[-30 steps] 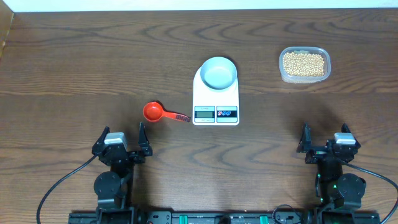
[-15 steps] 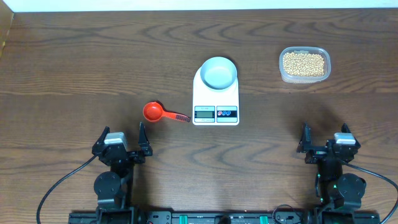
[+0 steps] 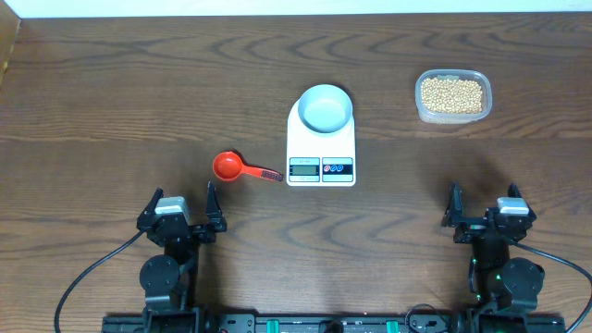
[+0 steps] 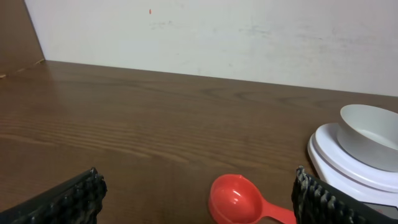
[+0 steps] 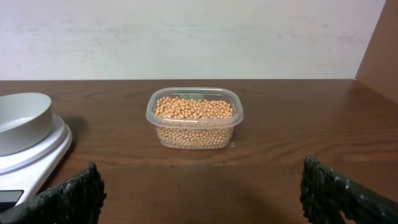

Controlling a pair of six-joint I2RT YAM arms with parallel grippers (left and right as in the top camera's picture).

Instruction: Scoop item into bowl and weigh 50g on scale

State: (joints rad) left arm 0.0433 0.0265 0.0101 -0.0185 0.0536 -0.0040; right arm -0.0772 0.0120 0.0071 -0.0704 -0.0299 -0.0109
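Observation:
The white scale (image 3: 321, 148) lies mid-table with the pale blue bowl (image 3: 325, 107) on its far end; both also show at the right of the left wrist view, bowl (image 4: 373, 127) on scale (image 4: 339, 162). Tan beans (image 3: 451, 94) fill a clear tub (image 5: 194, 118) at the far right. A red scoop (image 3: 228, 166) lies left of the scale, handle pointing right, and appears as the scoop (image 4: 239, 199) between my left fingers' line of sight. My left gripper (image 3: 178, 205) is open near the front edge. My right gripper (image 3: 482, 201) is open too, empty, facing the tub.
A pale wall runs along the table's far edge. The scale's display (image 3: 303, 167) and buttons face the arms. Black cables trail from both grippers at the front edge.

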